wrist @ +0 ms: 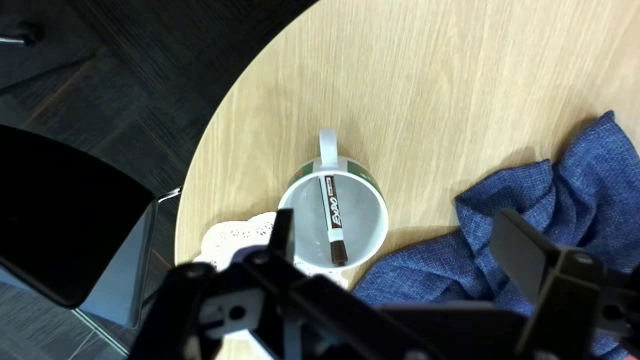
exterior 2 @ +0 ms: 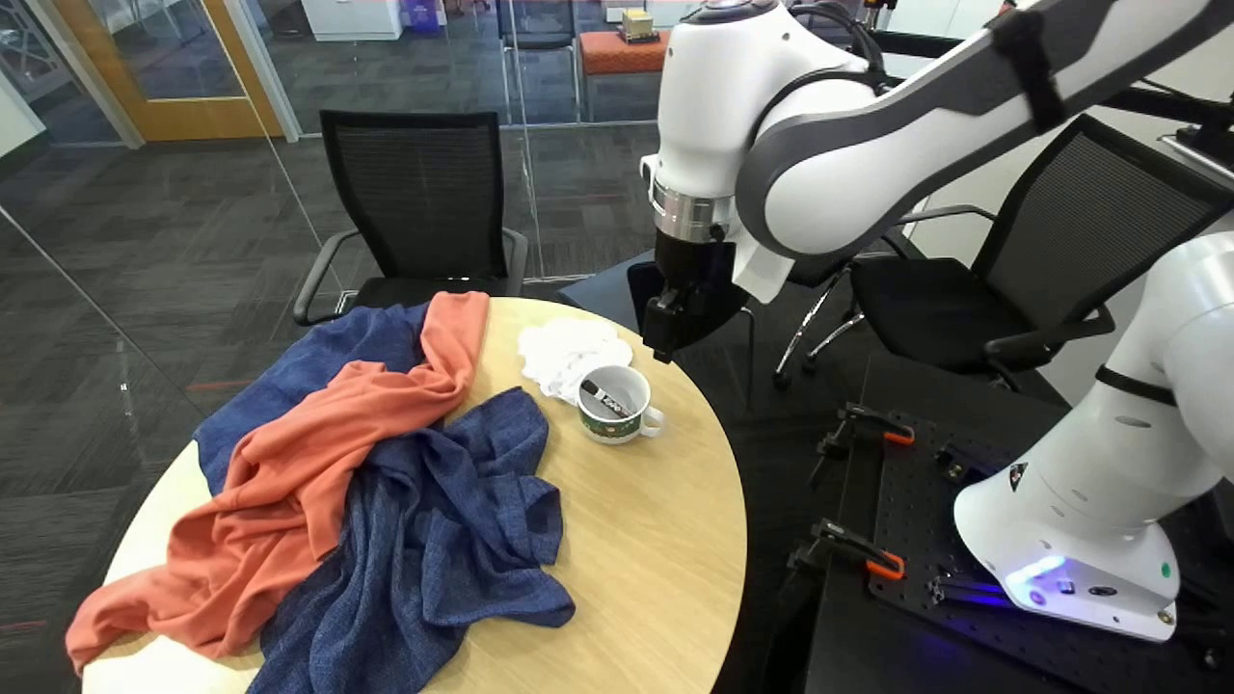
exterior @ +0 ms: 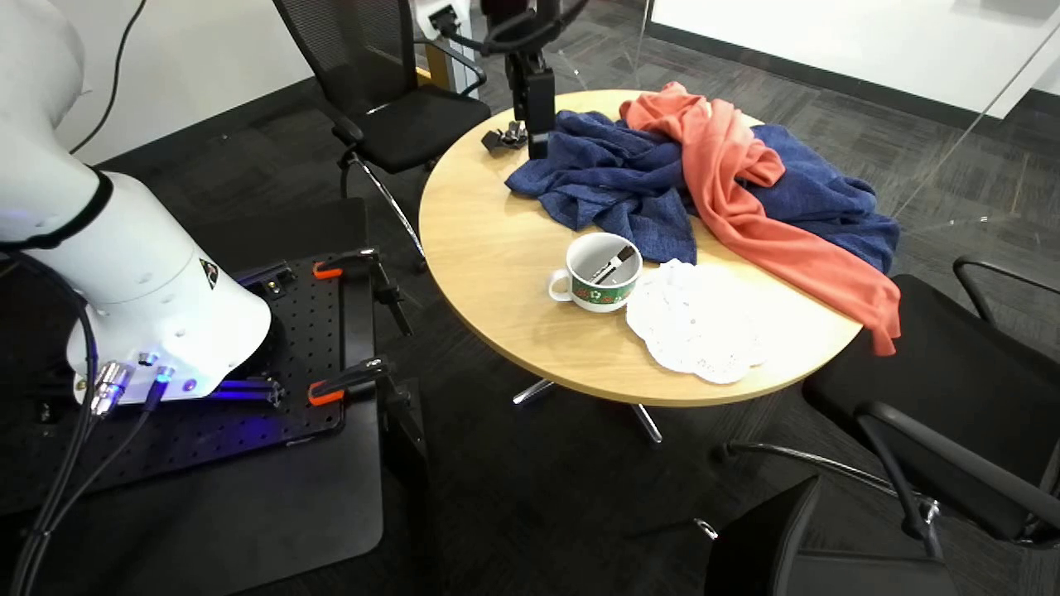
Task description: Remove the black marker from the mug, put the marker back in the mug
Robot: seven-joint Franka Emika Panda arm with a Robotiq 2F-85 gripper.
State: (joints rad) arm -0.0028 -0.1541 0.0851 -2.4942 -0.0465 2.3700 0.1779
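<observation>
The whitish mug with a green band stands upright on the round table, in both exterior views (exterior: 599, 297) (exterior 2: 607, 426) and in the wrist view (wrist: 366, 215). Its handle points up in the wrist view. The black marker lies slanted inside the mug, its dark cap near the rim; it shows in both exterior views (exterior: 614, 266) (exterior 2: 604, 398) and the wrist view (wrist: 332, 210). My gripper (wrist: 400, 237) is open with nothing between its fingers. It is above the table, and in the wrist view its left finger overlaps the mug's edge. The gripper also shows in both exterior views (exterior: 538, 145) (exterior 2: 661, 345).
A white lacy cloth (exterior: 696, 327) (exterior 2: 569, 353) (wrist: 235, 237) lies beside the mug. A crumpled blue cloth (exterior: 617, 170) (exterior 2: 472, 520) (wrist: 430, 272) lies close on its other side, with a coral cloth (exterior: 737, 178) (exterior 2: 289, 482) over it. A small dark lump (exterior: 503, 138) sits near the table edge. Chairs surround the table.
</observation>
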